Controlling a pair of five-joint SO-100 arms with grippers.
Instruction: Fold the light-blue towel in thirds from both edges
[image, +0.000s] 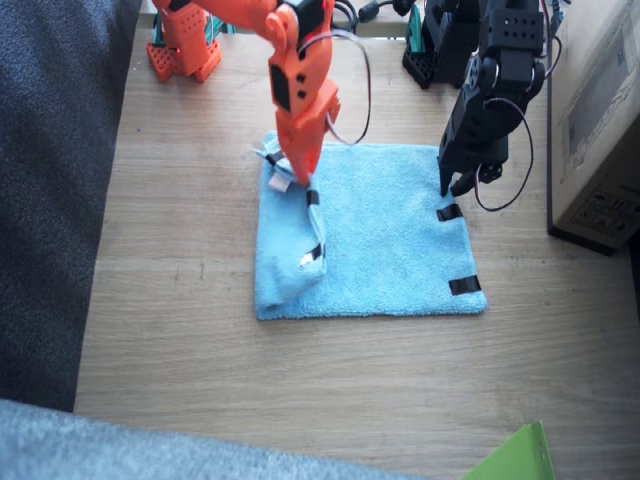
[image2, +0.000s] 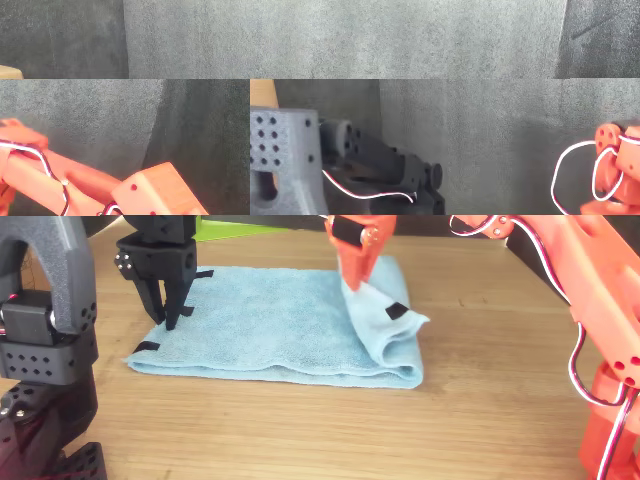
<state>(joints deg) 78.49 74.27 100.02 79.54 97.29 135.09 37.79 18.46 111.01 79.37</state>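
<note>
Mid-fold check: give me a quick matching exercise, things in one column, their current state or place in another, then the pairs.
1. right gripper
2. left gripper
3. light-blue towel
4. lime-green sheet

A. poised at the flat taped edge
B. pinching the lifted edge
C. corner showing at the table's near edge
D. one side folded over, the other flat

Pairs: 1-B, 2-A, 3-D, 4-C

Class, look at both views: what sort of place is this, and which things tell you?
Probably a home or hobby robotics workbench: a wooden table, a cardboard box at its edge, and dark grey fabric hung as a backdrop.
</note>
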